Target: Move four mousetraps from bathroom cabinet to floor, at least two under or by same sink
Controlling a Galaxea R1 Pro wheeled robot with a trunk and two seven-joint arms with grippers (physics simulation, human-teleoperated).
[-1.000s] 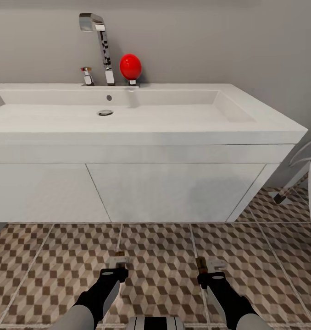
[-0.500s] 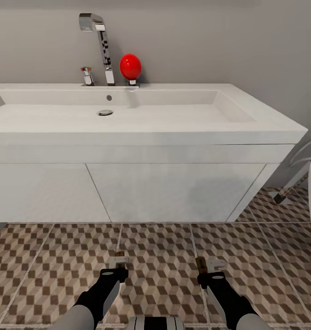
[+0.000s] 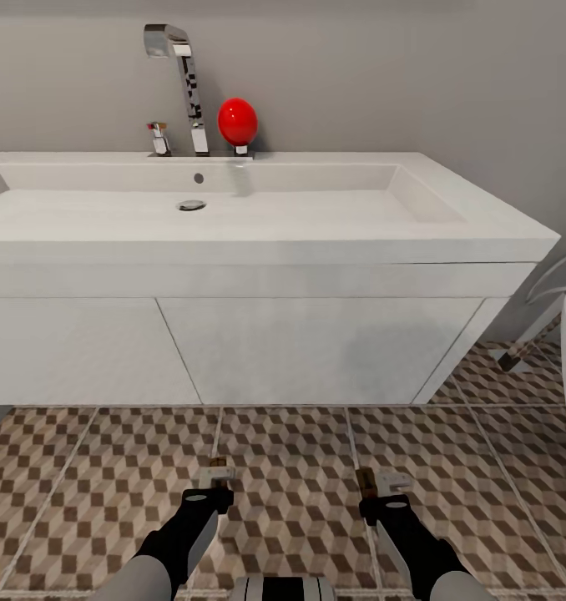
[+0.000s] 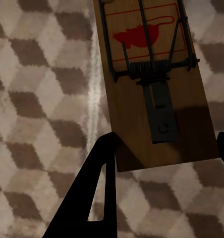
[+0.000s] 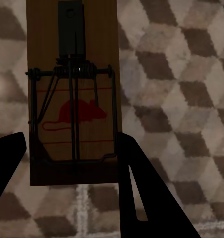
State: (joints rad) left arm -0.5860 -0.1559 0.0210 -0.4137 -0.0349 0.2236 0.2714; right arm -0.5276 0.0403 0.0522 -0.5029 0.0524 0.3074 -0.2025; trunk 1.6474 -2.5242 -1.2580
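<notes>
Cube-patterned brown and beige tiles cover the bathroom floor, and against the grey wall hangs the wide white sink on its vanity, with a tall chrome tap and a red ball-shaped thing behind the basin. Both arms reach down low in front of the vanity. The left pincer is clenched on one end of a mousetrap, a wooden board with a red mouse print and dark spring. The right pincer grips another mousetrap the same way, held above the tiles.
</notes>
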